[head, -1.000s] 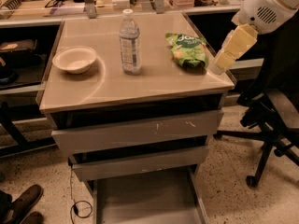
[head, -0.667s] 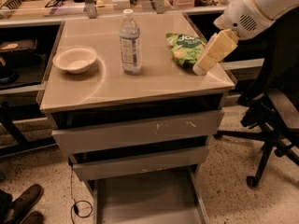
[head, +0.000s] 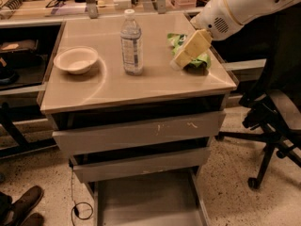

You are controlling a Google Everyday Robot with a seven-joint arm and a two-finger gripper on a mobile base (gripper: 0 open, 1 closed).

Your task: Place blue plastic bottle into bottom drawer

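Observation:
The blue plastic bottle (head: pixel 131 44) stands upright near the middle of the cabinet top, clear with a white cap and a bluish-white label. My gripper (head: pixel 178 61) reaches in from the upper right on a white arm. It hangs low over the right part of the top, to the right of the bottle and apart from it, in front of a green bag. The bottom drawer (head: pixel 146 204) is pulled out at floor level, a shallow grey tray with side rails and nothing in it.
A cream bowl (head: pixel 75 59) sits on the left of the top. A green snack bag (head: pixel 200 60) lies at the right, partly behind the gripper. Two scratched grey drawer fronts (head: pixel 141 133) sit above the open drawer. An office chair (head: pixel 273 121) stands at the right, shoes (head: pixel 23 206) at lower left.
My arm has swung left, from beyond the cabinet's right edge to over the top. The gripper now sits in front of the green bag, closer to the bottle. The bottle has not moved.

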